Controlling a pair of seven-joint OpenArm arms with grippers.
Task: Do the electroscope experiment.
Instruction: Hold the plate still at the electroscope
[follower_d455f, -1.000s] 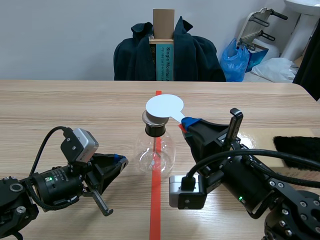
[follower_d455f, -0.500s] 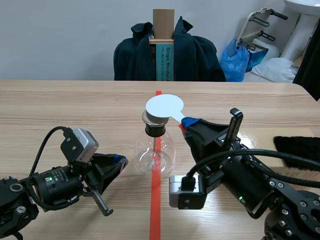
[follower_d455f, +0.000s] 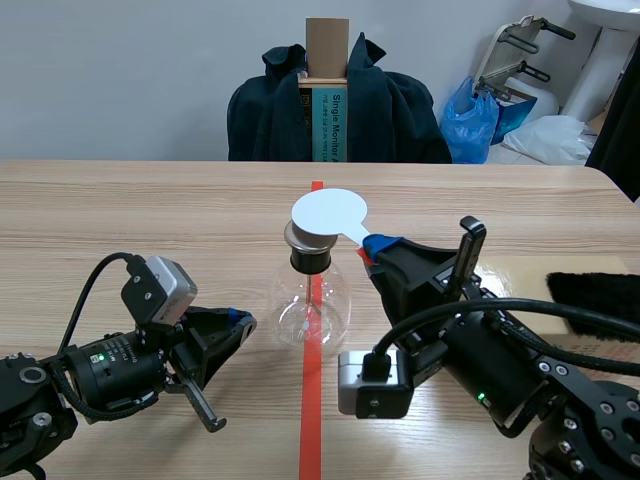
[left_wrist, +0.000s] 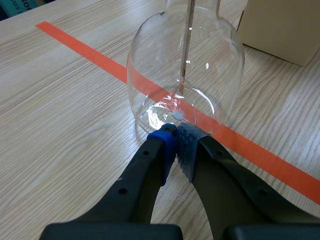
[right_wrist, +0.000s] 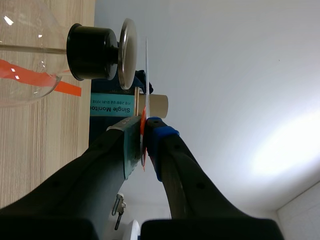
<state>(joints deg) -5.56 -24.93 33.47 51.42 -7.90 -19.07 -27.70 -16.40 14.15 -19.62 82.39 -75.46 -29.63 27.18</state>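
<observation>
flask: clear glass flask (follower_d455f: 310, 300) stands upright mid-desk (follower_d455f: 150, 210) on the orange-red tape line (follower_d455f: 312, 420), between the two arms. It has a black stopper (follower_d455f: 309, 260) in the neck, a grey metal cap (follower_d455f: 303, 238) on top and a thin rod (left_wrist: 186, 45) running down inside.
white disc: white disc (follower_d455f: 330, 212) on a thin handle, held flat just over the metal cap. The right wrist view shows a narrow gap between them.
right pincer: right pincer (right_wrist: 144, 131) is clamped on the disc's handle, with one pad on each face of the thin plate.
left pincer: left pincer (left_wrist: 176, 134) lies low on the desk, fingers pressed together on nothing, tips at the flask's near-left base. Contact cannot be told.
handling, flask: judged light, rigid, smooth and breakable. The bulb offers a poor hold; the stopper and neck look the safer place.
handling, disc: judged very light and thin, likely to flex. Hold it by the handle only and keep the pads off the face.
risk: a side push at the base could slide or tip the flask.
</observation>
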